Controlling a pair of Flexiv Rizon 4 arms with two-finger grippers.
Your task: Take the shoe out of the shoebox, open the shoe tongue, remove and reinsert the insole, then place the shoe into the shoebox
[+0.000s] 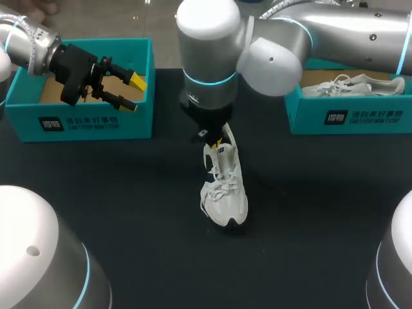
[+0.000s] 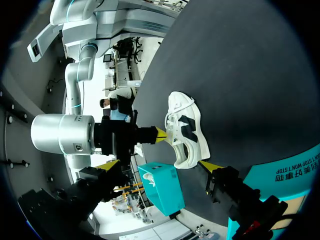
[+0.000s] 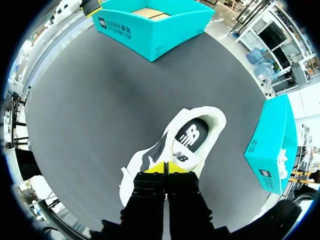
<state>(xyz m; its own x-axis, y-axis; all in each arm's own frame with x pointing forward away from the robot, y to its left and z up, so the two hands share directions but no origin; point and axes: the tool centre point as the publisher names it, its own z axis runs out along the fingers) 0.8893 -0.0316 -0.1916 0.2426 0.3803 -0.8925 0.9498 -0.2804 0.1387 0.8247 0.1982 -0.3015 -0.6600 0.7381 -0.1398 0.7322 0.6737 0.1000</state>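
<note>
While clamped fingers-together on tongue (image 3: pixel 182 157) of sneaker (image 1: pixel 224 187) at middle of tabletop (image 1: pixel 116 193), draw right gripper (image 3: pixel 165 168) slowly toeward, keeping sole flat. Hold left gripper (image 1: pixel 132 94), fingers apart, over far-left shoebox (image 1: pixel 84 122), ready to steady sneaker. Insole (image 3: pixel 192 134) visible inside.

Black table top (image 1: pixel 322 212), teal box (image 1: pixel 347 119) at far right — spare white sneaker (image 1: pixel 351 85) inside

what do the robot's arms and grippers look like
Left arm and right arm are smooth silver-grey tubes with rounded white joint caps and glowing cyan rings. The left arm has tick marks near its wrist. The left gripper and right gripper are black and boxy, each with two slim yellow-tipped fingers.
</note>
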